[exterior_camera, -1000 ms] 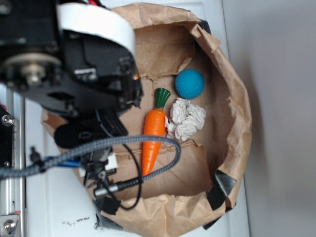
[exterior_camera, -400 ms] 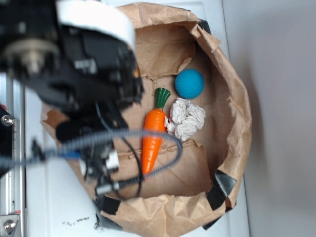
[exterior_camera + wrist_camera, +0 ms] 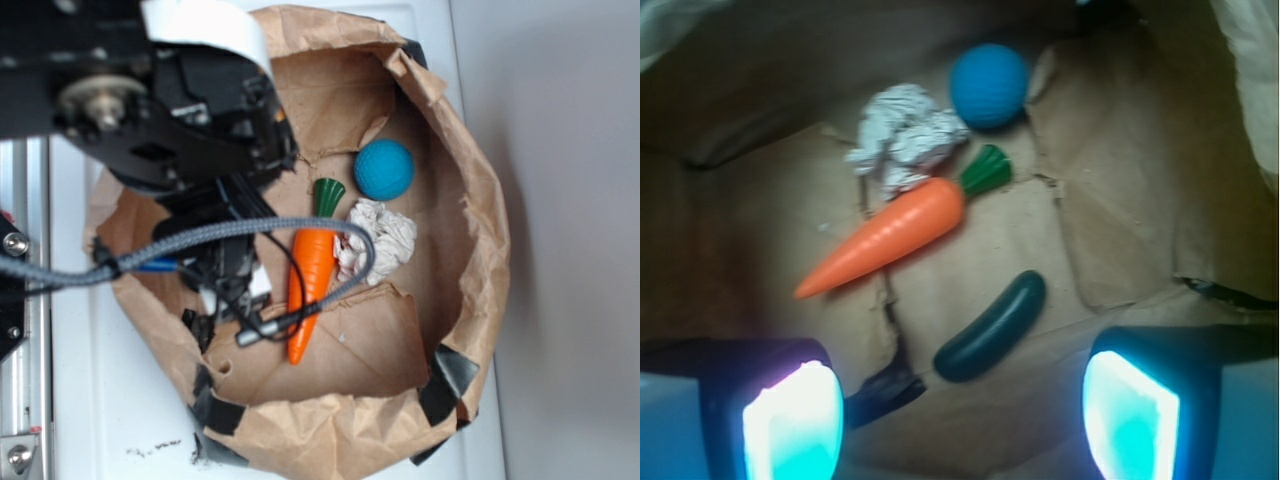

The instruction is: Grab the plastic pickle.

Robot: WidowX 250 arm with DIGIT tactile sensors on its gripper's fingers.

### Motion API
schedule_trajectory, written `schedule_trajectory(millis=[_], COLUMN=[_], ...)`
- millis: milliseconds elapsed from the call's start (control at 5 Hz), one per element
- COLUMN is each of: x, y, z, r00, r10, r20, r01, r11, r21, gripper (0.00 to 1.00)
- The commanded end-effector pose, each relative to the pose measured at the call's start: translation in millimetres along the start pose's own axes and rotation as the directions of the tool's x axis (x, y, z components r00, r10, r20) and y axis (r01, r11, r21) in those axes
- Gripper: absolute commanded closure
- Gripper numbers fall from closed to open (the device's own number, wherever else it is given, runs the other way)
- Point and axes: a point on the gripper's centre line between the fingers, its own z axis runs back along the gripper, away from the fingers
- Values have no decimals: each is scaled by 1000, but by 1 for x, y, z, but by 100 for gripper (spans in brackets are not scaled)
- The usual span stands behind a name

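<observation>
Inside the crumpled brown paper bag (image 3: pixel 470 250) | step: approach; I hold the gripper (image 3: pixel 960 415) above the floor, fingers wide, empty | dark green glossy plastic pickle (image 3: pixel 992 326) lies between them, just ahead | next: descend, centre, close | orange plastic carrot (image 3: pixel 890 233) near its left; white paper wad (image 3: pixel 902 135), blue ball (image 3: pixel 989 85) farther; path unobstructed.

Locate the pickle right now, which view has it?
Wrist view only: the plastic pickle lies on the brown paper just below the orange carrot, ahead of the open gripper and between its fingers. In the exterior view the arm hides it.
</observation>
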Motion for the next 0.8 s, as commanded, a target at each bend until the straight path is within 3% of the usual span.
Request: schedule_trajectory(millis=[0, 600], x=[5, 14], y=[3, 18], z=[-33, -57], r00=[998, 991], r10=[47, 131], r20=[43, 33], r01=[-49, -132], r11=[997, 991], r21=[55, 29], gripper=[0, 0])
